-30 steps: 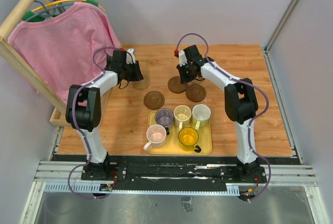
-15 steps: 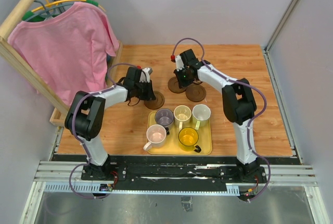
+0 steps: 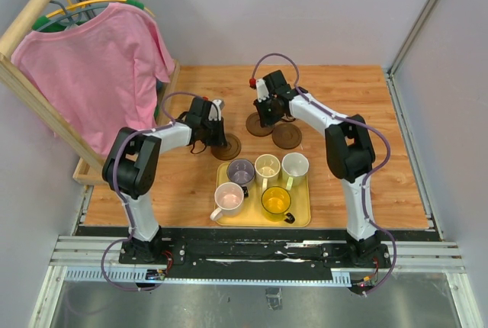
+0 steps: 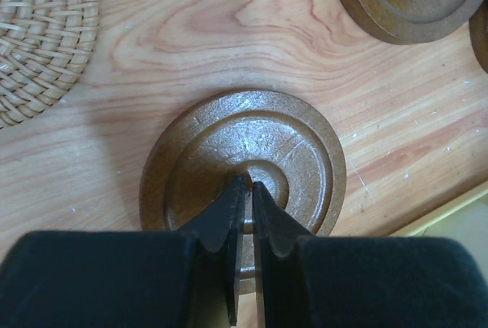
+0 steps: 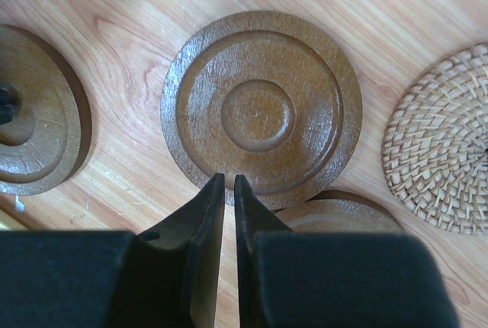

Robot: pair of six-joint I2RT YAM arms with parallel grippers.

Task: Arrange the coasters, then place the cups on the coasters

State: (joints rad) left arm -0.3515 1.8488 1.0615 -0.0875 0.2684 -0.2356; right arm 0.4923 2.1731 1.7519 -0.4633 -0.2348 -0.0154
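Wood-grain tabletop [image 3: 366,152], grey walls behind, and from above three brown discs cluster mid-table. The left brown coaster [image 3: 231,148] sits partly under the left gripper [image 3: 215,139]. The middle brown coaster [image 3: 255,127] lies beneath the right gripper [image 3: 267,117]. The right brown coaster [image 3: 287,137] is just beside the middle one, and whether the two touch or overlap I can't tell.

Left wrist view now: the left brown coaster fills the centre of frame, with the left gripper's fingers [image 4: 232,213] pressed together, barely a slit between them. The tips are planted on the sunken middle of the disc, clamping nothing. Upper left corner shows a tan woven coaster [image 4: 38,38], apart from the brown one.

Right wrist view: the middle brown coaster is mid-frame and the right gripper's fingers [image 5: 206,221] are drawn together too. The tips are at the disc's near rim, touching or hovering I can't say. A second woven coaster [image 5: 438,137] lies at the right edge.

Below the cluster, all five cups stand on a yellow tray [image 3: 302,215]. The purple-grey cup [image 3: 241,171], cream cup [image 3: 268,166] and whitish cup [image 3: 295,166] are in the far row. The pink cup [image 3: 229,198] and yellow cup [image 3: 276,200] are nearer. No cup is on a coaster.

Upper left of the overhead frame, a pink shirt [image 3: 91,61] hangs on a wooden rack [image 3: 30,91].
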